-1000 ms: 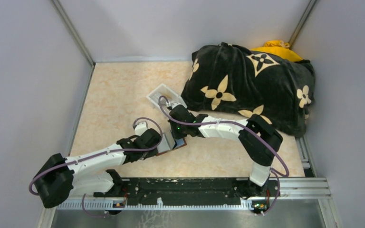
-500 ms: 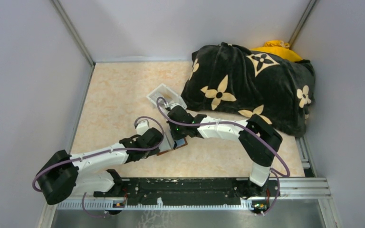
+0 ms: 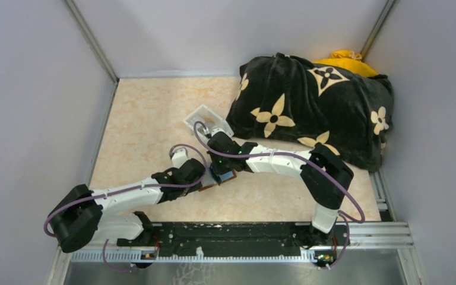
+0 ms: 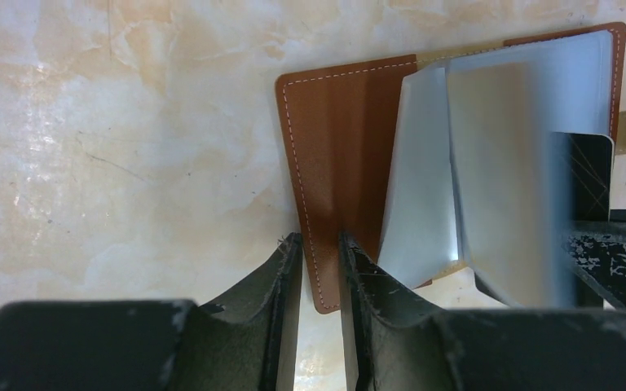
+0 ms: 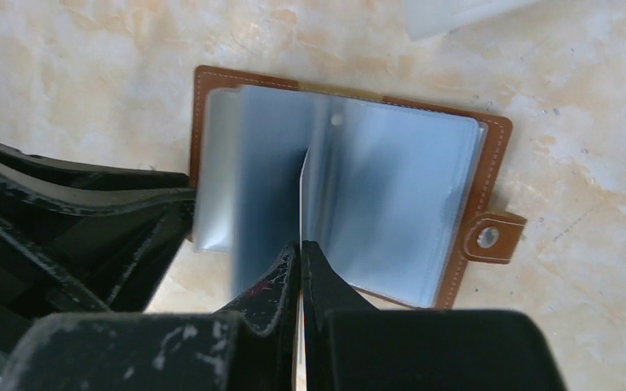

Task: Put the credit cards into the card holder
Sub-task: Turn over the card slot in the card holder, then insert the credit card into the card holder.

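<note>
So the small brown leather card holder (image 4: 338, 155) was lying open on the mottled beige table (image 3: 148, 119). Its clear plastic sleeves (image 5: 391, 195) were fanned upward and its snap tab (image 5: 489, 237) stuck out at one side. A clear plastic rectangular tray (image 3: 203, 117) sat just past the holder's far side.

The left gripper (image 4: 320, 261) was at one edge of the holder, jaws partly open at the stitched leather cover, not pinching it. The right gripper (image 5: 301, 252) hung right over the holder's middle, jaws closed tight on a thin flat plastic credit card (image 5: 301, 195). The card showed edge-on, its leading end down among the sleeves. Honestly I couldn't tell if it was inside a pocket or just wedged between two leaves.

My take on doing this bit well:
- The left gripper should pinch firmly so the holder can't skid.
- Line the card up square with the pocket mouth.
- Push slow and straight, because those sleeves look floppy and would probably buckle under an angled shove.
- Only let go once most of the card is buried.
</note>
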